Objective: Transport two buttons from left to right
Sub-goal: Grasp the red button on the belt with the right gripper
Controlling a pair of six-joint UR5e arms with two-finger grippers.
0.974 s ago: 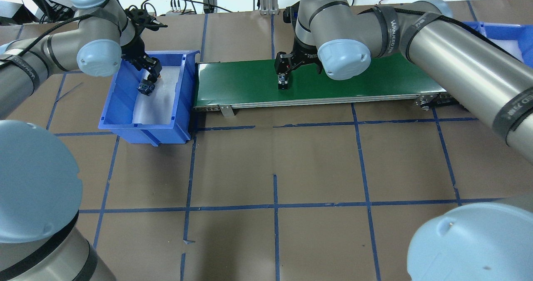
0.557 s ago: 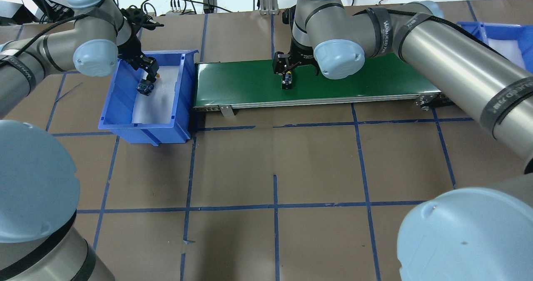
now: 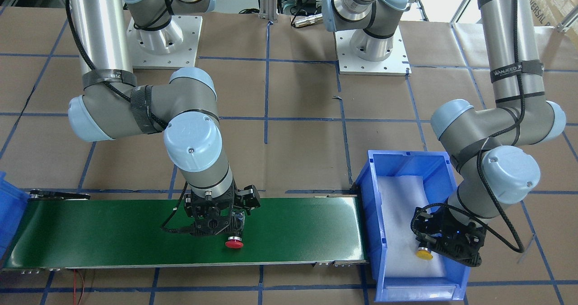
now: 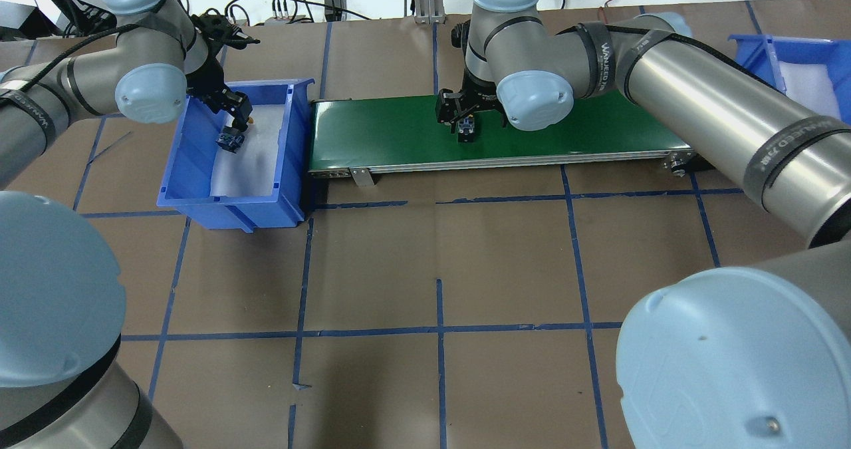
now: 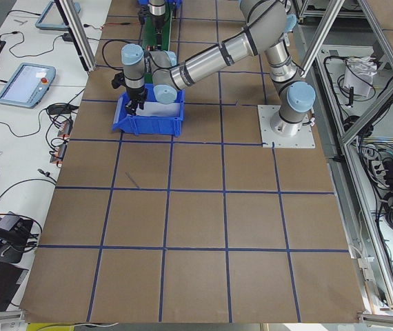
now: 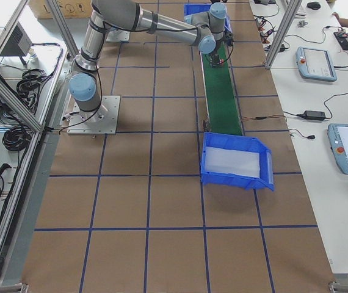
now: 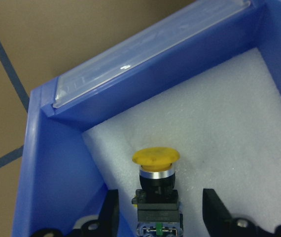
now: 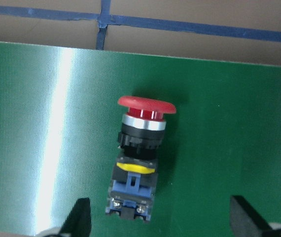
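Observation:
The yellow-capped button [image 7: 155, 168] rests on the white foam in the blue bin [image 4: 199, 193] on my left; it also shows in the front view [image 3: 424, 253]. My left gripper [image 7: 161, 210] is open, with one finger on each side of the button's black body and a gap at both sides. It shows low inside the bin in the overhead view [image 4: 231, 136]. The red-capped button [image 8: 145, 106] lies on its side on the green conveyor belt [image 4: 565, 130]. My right gripper [image 8: 162, 219] is open and wide, straddling the button's body without touching it [image 3: 228, 232].
A second blue bin [image 4: 751, 40] stands at the belt's far right end. The left bin's walls closely surround my left gripper. Cables and a metal post lie along the table's back edge. Brown paper with blue tape lines covers the table.
My right gripper has lowered a little over the red button under it. My left gripper has stayed over the yellow button, nearly unmoved.

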